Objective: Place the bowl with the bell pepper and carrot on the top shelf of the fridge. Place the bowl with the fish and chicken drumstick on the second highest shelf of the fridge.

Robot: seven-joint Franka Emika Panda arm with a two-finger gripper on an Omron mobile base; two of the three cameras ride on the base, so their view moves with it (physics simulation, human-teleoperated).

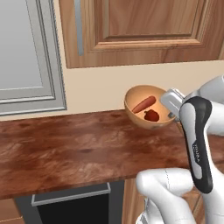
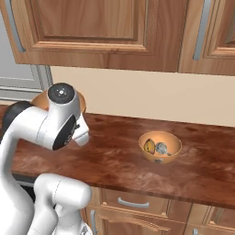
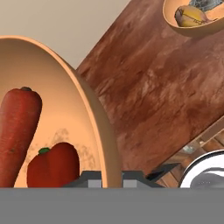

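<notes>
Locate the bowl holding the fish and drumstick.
The fish-and-drumstick bowl sits on the wooden counter, right of the arm in the right base view, below the wall cabinets.

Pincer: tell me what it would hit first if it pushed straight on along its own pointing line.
The pincer is shut on the rim of the bowl, so that rim is already in its line. Past it, likely the counter, though depth is unclear.
</notes>
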